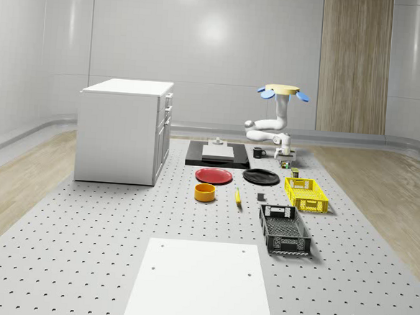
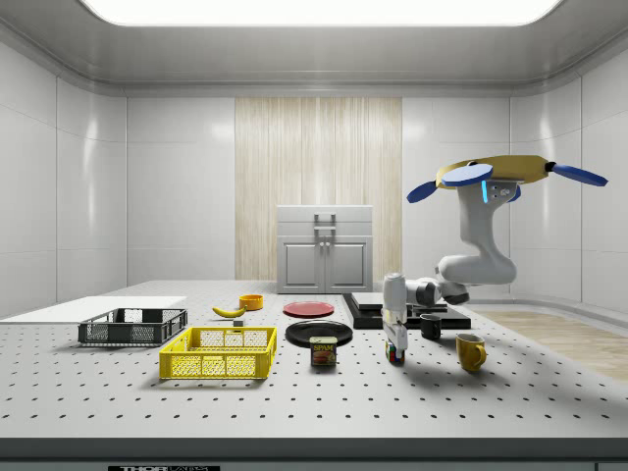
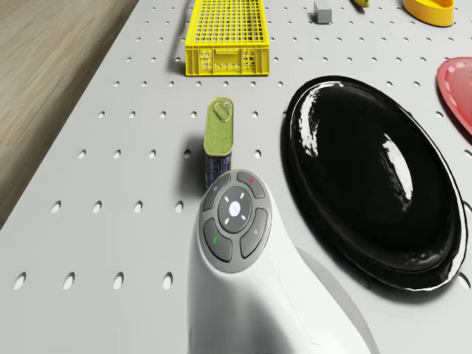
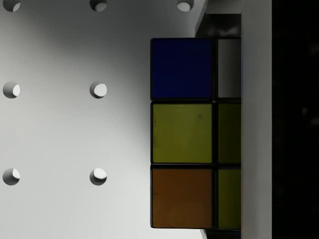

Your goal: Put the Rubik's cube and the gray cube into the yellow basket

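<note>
The Rubik's cube (image 2: 394, 356) stands on the perforated table, right of the spam can in the side view. My gripper (image 2: 394, 343) points straight down and is lowered onto it; in the whole-scene view the gripper (image 1: 285, 160) sits just behind the yellow basket (image 1: 307, 194). In the wrist view the cube (image 4: 182, 134) shows blue, yellow and orange tiles, and part of the hand covers one edge. The small gray cube (image 1: 260, 198) lies between the banana and the yellow basket (image 2: 221, 353). The drone (image 2: 496, 177) hovers above the table's far end.
A spam can (image 3: 219, 136) lies between the gripper and the yellow basket (image 3: 223, 37). Close by are a black plate (image 3: 369, 177), a red plate (image 1: 214, 175), an orange bowl (image 1: 205, 192), a black crate (image 1: 284, 229) and a yellow mug (image 2: 470, 351). A white cabinet (image 1: 125, 130) stands at the whole-scene view's left.
</note>
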